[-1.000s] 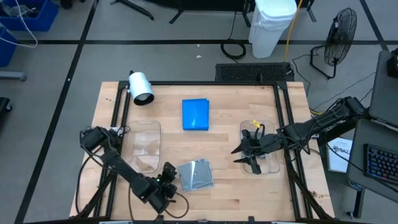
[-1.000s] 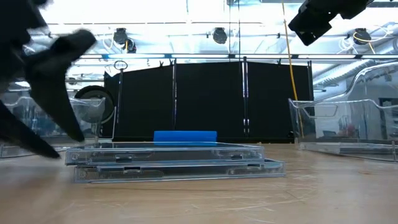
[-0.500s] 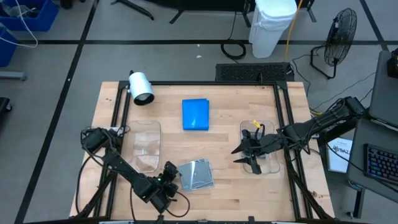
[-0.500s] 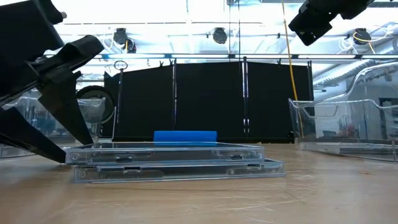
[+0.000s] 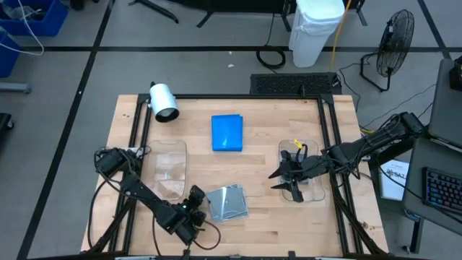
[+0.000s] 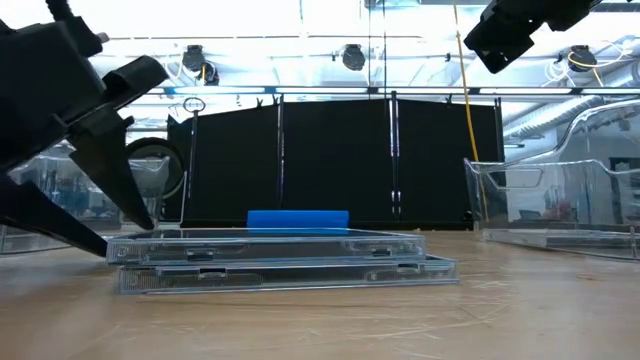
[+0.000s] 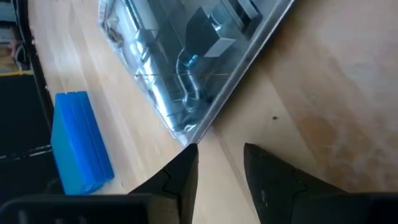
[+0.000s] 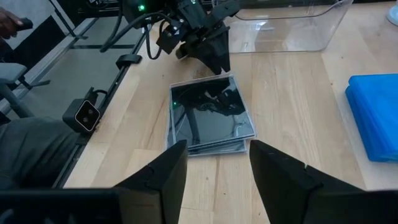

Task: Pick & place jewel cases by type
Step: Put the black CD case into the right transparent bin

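Two grey translucent jewel cases (image 5: 227, 203) lie stacked flat near the table's near edge, the upper one (image 6: 270, 243) slightly offset on the lower. A bright blue stack of cases (image 5: 227, 133) lies flat toward the far side and shows behind the grey ones (image 6: 297, 219). My left gripper (image 5: 196, 203) is open, low at the grey stack's left side. In the left wrist view the left gripper (image 7: 221, 155) has one fingertip right at a corner of the stack (image 7: 186, 134). My right gripper (image 5: 284, 186) is open and hovers over the right clear tray. My left gripper comes at the grey stack slanting down from the table's left. One fingertip (image 7: 188, 152) stands at the stack's corner (image 7: 189, 132). I cannot tell whether it touches. The stack lies flat on the table.
A clear rounded tray (image 5: 166, 167) sits left of the grey stack and another (image 5: 307, 155) on the right, under the right gripper. A white cylinder (image 5: 164, 101) lies at the far left corner. Black frame rails run along the table's left and right sides.
My left gripper has moved toward the grey stack from the table's left and now stands at its left end, still open. The cases have not moved.
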{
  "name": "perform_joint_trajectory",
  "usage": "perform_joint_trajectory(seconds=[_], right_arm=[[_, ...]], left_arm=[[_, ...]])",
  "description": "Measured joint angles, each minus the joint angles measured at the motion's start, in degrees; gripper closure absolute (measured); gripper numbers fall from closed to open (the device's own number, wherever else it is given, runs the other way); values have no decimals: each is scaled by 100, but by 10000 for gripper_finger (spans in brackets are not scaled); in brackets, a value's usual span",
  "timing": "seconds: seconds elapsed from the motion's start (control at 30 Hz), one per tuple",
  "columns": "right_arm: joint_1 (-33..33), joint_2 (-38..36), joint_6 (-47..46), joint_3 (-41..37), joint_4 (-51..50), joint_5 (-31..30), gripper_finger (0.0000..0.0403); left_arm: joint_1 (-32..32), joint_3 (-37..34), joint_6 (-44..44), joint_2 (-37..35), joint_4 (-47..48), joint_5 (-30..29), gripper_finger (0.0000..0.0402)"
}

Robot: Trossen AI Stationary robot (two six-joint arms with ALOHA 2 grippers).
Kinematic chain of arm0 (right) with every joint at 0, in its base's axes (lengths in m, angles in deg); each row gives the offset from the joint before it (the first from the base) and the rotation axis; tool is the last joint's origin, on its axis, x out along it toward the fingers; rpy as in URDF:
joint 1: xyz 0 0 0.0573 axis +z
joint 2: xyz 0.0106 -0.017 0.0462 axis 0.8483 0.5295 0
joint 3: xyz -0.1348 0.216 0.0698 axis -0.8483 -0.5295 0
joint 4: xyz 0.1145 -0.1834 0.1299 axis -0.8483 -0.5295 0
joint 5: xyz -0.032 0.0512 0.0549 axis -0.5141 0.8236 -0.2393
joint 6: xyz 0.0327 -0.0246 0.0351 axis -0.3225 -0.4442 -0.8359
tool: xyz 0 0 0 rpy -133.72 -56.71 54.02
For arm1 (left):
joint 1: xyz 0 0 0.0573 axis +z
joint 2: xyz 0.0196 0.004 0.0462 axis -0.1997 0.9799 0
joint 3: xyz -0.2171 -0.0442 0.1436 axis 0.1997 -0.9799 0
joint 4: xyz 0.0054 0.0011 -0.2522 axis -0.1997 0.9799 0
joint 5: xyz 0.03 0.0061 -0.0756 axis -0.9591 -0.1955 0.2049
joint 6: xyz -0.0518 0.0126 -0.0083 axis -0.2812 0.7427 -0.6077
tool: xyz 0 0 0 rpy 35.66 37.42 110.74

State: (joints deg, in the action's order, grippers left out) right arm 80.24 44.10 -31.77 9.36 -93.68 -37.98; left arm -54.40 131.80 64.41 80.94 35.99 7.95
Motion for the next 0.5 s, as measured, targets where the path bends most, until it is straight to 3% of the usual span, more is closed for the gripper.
perform_joint_trajectory(seconds=[0.3, 0.5], right_arm=[[0, 0, 2, 0, -2, 0, 237], [0, 0, 0, 0, -2, 0, 237]], left_arm=[[162, -4, -235, 4, -119, -226, 174], [280, -4, 105, 4, -486, -278, 160]])
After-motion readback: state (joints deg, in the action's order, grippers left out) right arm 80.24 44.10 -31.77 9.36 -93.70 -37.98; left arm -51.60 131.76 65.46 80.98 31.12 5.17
